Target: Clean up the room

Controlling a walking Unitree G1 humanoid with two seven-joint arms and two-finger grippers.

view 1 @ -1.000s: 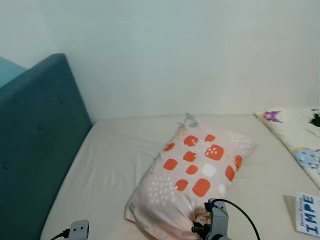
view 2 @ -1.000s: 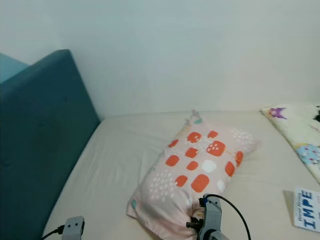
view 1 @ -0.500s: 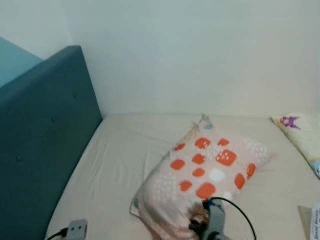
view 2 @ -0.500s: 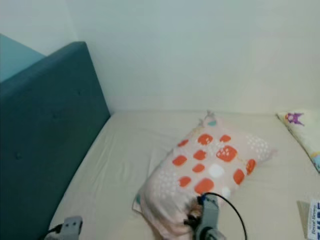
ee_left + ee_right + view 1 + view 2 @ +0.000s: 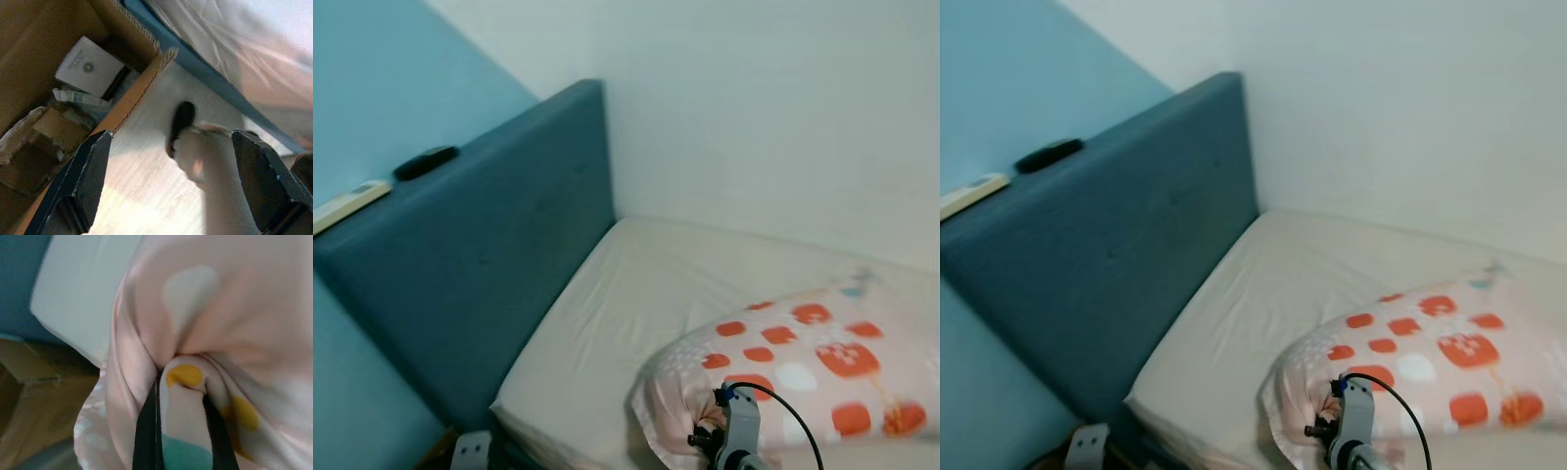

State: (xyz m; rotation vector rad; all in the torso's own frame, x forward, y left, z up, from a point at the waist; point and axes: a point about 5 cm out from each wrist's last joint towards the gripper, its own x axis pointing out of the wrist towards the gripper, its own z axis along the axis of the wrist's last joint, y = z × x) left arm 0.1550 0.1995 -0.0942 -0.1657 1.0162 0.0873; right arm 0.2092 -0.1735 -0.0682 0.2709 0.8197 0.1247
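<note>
While the pillow [image 5: 803, 377] lies on the bed [image 5: 695, 284], a fold of its near corner is clamped by the right gripper [image 5: 182, 431].

The pink pillow with orange squares is seen at 5 o'clock in the head view, with the teal headboard [image 5: 499, 245] at 9 o'clock. The left gripper [image 5: 171, 186] is held with its fingers [image 5: 88, 181] spread wide apart above a wooden floor [image 5: 156, 196], beside an open cardboard box [image 5: 132, 93] in which a white booklet [image 5: 88, 66] is kept.

right gripper [image 5: 181, 431] clamped on fabric, left gripper [image 5: 176, 186] fingers spread
</note>
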